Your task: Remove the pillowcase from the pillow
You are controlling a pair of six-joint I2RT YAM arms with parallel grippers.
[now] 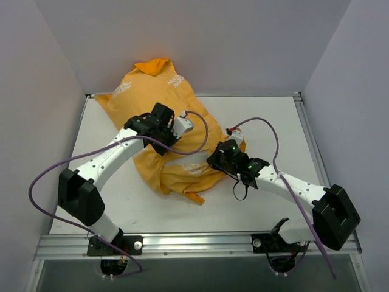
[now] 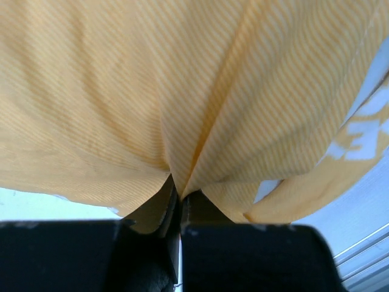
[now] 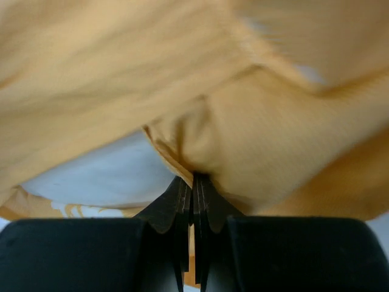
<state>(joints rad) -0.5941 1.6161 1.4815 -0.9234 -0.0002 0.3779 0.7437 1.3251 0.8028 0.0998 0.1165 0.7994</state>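
Note:
The orange-yellow pillowcase lies bunched from the table's back left to its middle, with white text on its folds. The pillow is hidden inside it in the top view. My left gripper holds the cover's middle. In the left wrist view this gripper is shut on a pinched ridge of the striped pillowcase. My right gripper sits at the cover's right edge. In the right wrist view it is shut on a fold of the pillowcase. A pale surface shows under the cloth; I cannot tell whether it is pillow or table.
The white table is walled in by grey panels at the back and both sides. An aluminium rail runs along the near edge by the arm bases. Purple cables loop over both arms.

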